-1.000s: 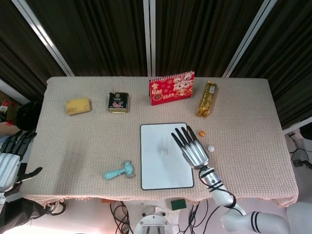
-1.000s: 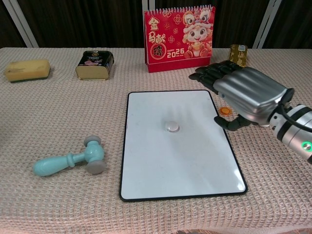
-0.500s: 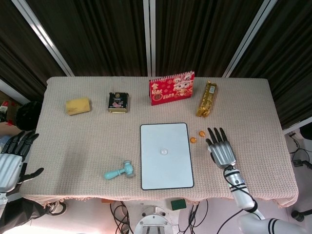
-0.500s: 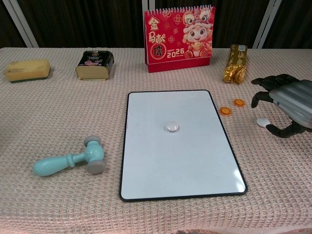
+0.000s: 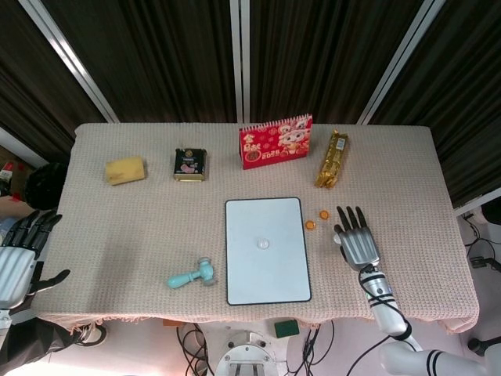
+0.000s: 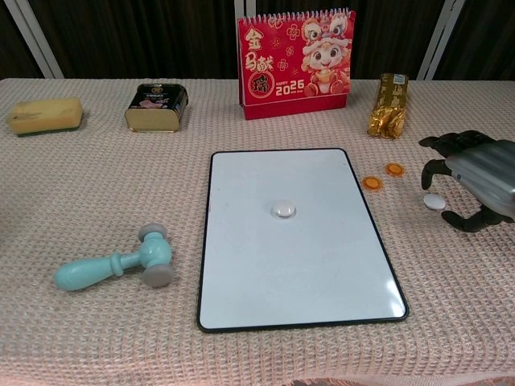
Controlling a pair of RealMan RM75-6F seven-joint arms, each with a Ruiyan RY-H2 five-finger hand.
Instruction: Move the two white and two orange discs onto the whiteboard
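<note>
The right robot hand lies flat on the counter, fingers apart. Two orange discs sit just left of its fingertips. The whiteboard further left holds what looks like one white disc.

disc on whiteboard, three discs right

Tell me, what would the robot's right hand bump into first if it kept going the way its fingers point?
Probably the gold packet: the right hand points toward it.
</note>
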